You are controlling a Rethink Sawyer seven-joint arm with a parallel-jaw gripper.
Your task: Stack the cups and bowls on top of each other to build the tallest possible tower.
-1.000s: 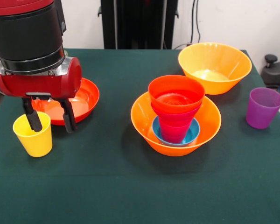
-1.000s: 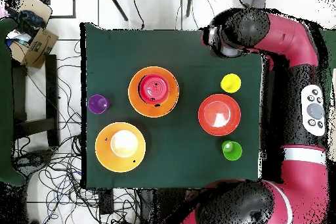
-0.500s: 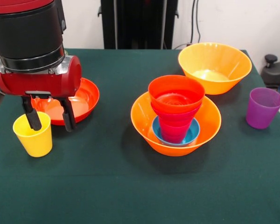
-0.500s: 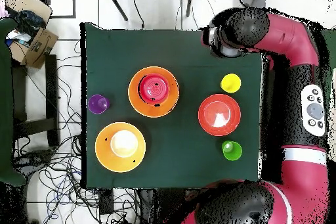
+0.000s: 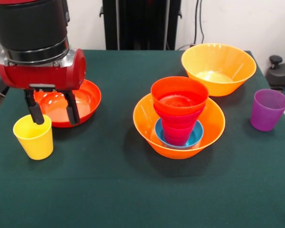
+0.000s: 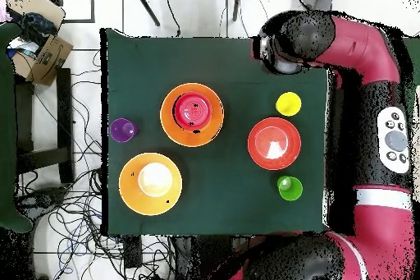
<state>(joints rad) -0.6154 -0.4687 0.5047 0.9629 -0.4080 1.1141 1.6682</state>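
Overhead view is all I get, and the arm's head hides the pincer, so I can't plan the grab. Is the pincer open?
Observer: Yes. The pincer is open, with its fingers well apart.
Operator: Where are they relative to the yellow cup?
Observer: One finger is well above the yellow cup and in front of it. The other is outside it, in front of the red dish.
Operator: How is the stack in the orange bowl built?
Observer: Inside the orange bowl, a blue bowl sits lowest. Crimson pieces rise from it, and a red-orange bowl sits on top.
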